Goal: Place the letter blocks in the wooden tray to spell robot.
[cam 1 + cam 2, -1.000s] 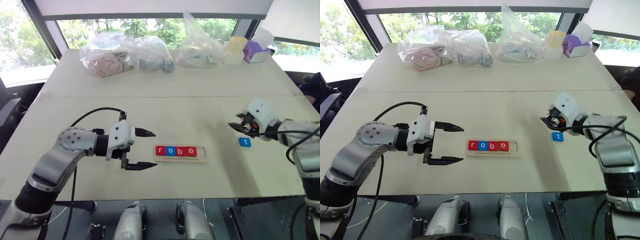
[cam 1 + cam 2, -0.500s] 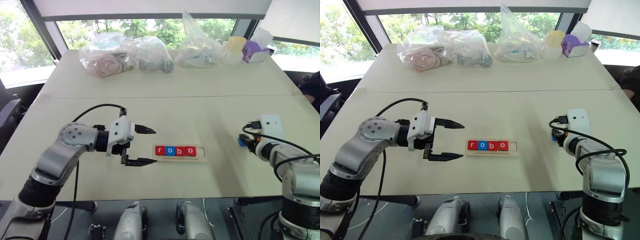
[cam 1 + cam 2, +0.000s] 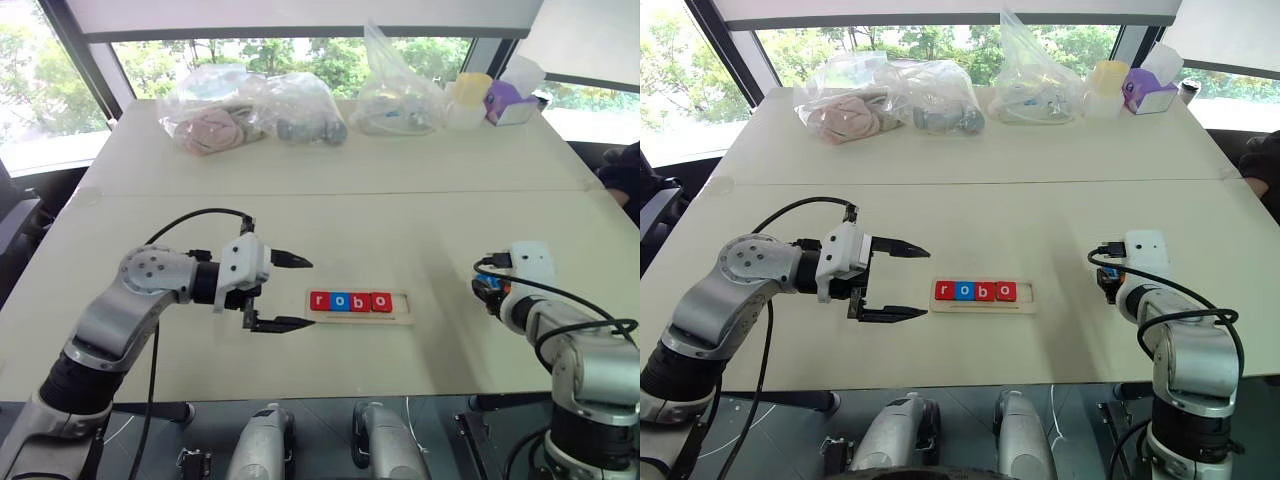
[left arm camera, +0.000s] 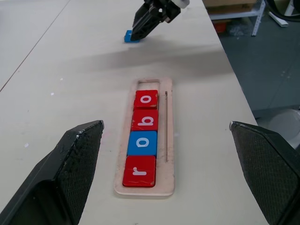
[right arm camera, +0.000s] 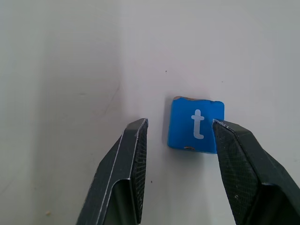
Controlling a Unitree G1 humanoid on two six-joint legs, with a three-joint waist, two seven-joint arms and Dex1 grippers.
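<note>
In the head views the right gripper (image 3: 1110, 283) is mostly hidden under its own white wrist housing, so the blue "t" block (image 5: 196, 124) can hardly be seen there. The right wrist view shows this block well: it lies flat on the pale table (image 3: 400, 230), and one black finger (image 5: 241, 157) overlaps its edge, but I cannot tell if it really touches. The other finger (image 5: 126, 164) stands apart from the block on the bare table. The right arm is bent, with the wrist tilted downward toward the table, and its fingers are partly apart and hold nothing. The left arm reaches in from the side, and the left gripper (image 3: 290, 292) points toward the wooden tray (image 3: 360, 303), just beside its end. Its fingers are spread wide and it is empty. In the tray four blocks (image 4: 143, 136) lie in a row and read "r", "o", "b", "o"; the last place (image 4: 149, 85) at the far end is free. Clear plastic bags (image 3: 255, 105) lie at the far edge of the table, and their contents are hard to make out.
</note>
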